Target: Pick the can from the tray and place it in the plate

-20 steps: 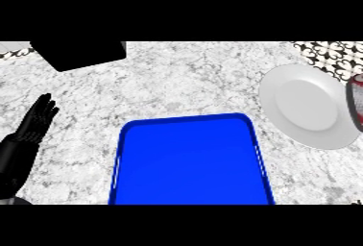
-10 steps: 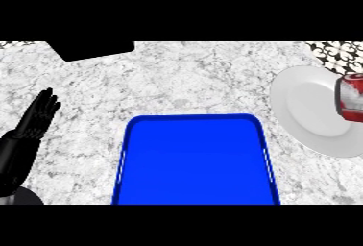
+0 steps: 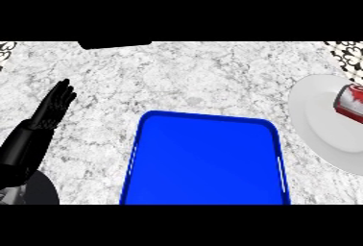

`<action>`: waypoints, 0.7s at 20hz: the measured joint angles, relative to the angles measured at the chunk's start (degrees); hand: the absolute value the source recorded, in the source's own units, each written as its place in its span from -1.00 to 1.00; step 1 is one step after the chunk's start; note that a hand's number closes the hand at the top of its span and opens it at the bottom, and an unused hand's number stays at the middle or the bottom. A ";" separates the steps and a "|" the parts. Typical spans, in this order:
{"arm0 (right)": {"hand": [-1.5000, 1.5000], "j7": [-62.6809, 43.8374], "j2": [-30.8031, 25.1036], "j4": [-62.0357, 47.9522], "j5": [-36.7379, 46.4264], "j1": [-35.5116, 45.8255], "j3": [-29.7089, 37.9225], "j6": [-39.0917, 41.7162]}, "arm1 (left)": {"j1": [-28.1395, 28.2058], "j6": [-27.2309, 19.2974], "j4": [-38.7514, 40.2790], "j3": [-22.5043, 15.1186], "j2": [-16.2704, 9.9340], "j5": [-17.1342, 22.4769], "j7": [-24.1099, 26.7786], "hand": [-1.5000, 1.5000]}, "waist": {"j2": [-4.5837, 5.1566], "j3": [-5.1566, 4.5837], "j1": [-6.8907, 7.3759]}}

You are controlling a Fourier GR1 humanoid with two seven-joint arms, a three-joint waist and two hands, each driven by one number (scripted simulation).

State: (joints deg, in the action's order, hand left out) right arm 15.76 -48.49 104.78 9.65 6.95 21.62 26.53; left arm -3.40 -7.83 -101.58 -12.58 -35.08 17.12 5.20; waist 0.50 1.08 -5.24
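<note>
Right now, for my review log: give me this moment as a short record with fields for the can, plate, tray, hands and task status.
can: red and white can lying over the plate, cut by the view's right edge
plate: white plate at the right, partly out of view
tray: blue tray at centre, nothing in it
left hand: left hand open at the left edge, fingers straight, resting
right hand: not in view
task status: can is off the tray and at the plate; whether it is released cannot be told

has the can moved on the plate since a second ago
Yes. The can now lies further in over the white plate, away from its right side. The camera also shifted, so part of the change may be view.
</note>
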 measured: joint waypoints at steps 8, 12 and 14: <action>-1.00 16.75 4.30 -21.96 19.21 -6.93 -5.76 -13.26 | -6.02 1.24 2.28 -3.61 1.44 -1.71 -1.53 0.00 | 0.25 -0.15 5.05; -1.00 25.62 6.03 -36.09 22.83 -2.46 -7.06 -19.23 | -7.95 2.03 4.54 -4.62 1.88 -2.42 -1.24 0.00 | -0.04 -0.11 5.99; -1.00 30.46 6.92 -42.17 23.07 -0.02 -7.02 -21.23 | -8.35 2.16 5.20 -5.16 1.74 -2.53 -1.62 0.00 | -0.18 -0.12 6.19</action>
State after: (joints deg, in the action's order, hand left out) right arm 46.21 -41.57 62.61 32.72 6.93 14.60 5.30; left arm -11.75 -5.67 -96.39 -17.74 -33.34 14.59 3.58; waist 0.32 0.96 0.95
